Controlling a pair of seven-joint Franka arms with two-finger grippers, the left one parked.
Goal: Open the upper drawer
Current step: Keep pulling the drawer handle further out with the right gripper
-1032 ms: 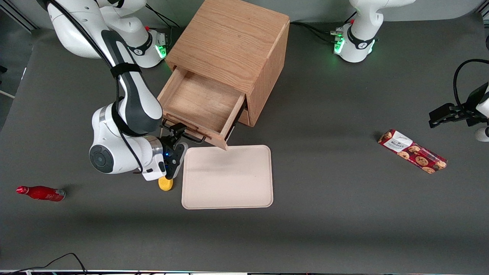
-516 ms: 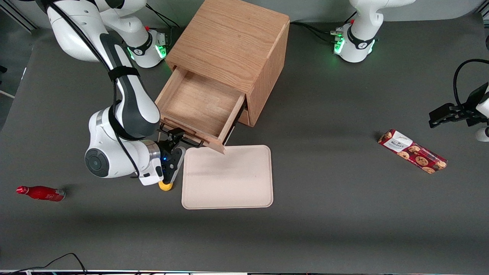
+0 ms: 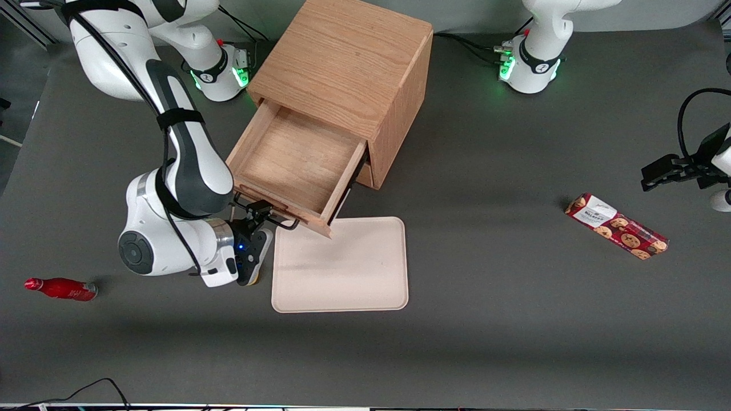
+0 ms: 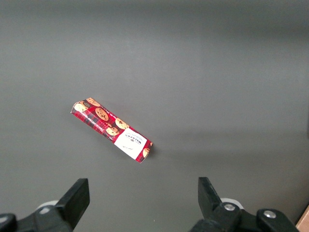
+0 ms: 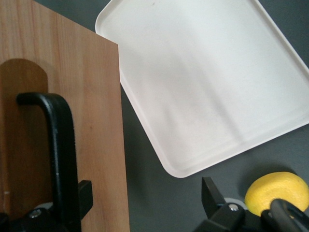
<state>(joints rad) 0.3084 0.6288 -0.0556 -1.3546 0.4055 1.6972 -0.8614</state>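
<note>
**Front view.** The light oak cabinet (image 3: 342, 63) stands on the dark grey table (image 3: 514, 342). Its upper drawer (image 3: 291, 165), a shallow light-wood box, stands well out of the cabinet's front toward about 7 o'clock, and its inside is bare. The drawer's thin black bar handle (image 3: 265, 208) runs along its front panel. The right arm's gripper (image 3: 261, 212) is at that handle, with the white wrist sloping away from it toward 8 o'clock. A pale pink rectangular plastic tray (image 3: 342, 268) lies flat on the table at 5 o'clock from the drawer front, and the drawer's nearest corner just overhangs the tray's rim. A small red bottle (image 3: 60, 289) lies on its side toward the working arm's end of the table. A red cookie box (image 3: 617, 226) lies toward the parked arm's end.

**Right wrist view.** The gripper (image 5: 147, 193) is spread wide. One finger (image 5: 84, 193) sits just beside the black bar handle (image 5: 63, 154) against the wooden drawer front (image 5: 96, 121), and the other is well apart from it, over bare table. The tray (image 5: 207, 82) lies next to the drawer front. A round yellow object (image 5: 277, 191) lies near the wrist.

**Left wrist view.** The red cookie box (image 4: 112, 131) lies alone and flat on the grey table (image 4: 217, 72).
</note>
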